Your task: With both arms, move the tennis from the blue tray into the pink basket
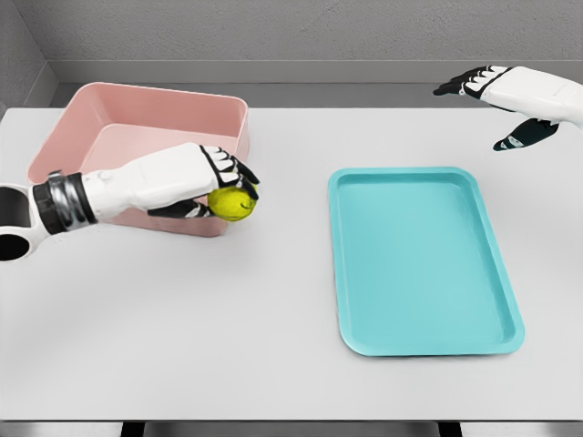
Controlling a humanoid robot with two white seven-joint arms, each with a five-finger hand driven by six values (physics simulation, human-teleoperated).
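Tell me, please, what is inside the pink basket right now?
The basket shows only bare pink floor. The left hand, holding the ball at its front wall, covers part of the floor there.

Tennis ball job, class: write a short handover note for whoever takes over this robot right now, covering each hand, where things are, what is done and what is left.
Left hand: shut on the tennis ball, held at the near right corner of the pink basket, just outside its front wall.
Right hand: open, holding nothing, raised beyond the far right corner of the blue tray.
Things: the tray lies flat on the table to the right of the basket; nothing shows in either.
Done: ball is out of the tray and in the left hand.
Left: carry it over the basket rim and let go inside.
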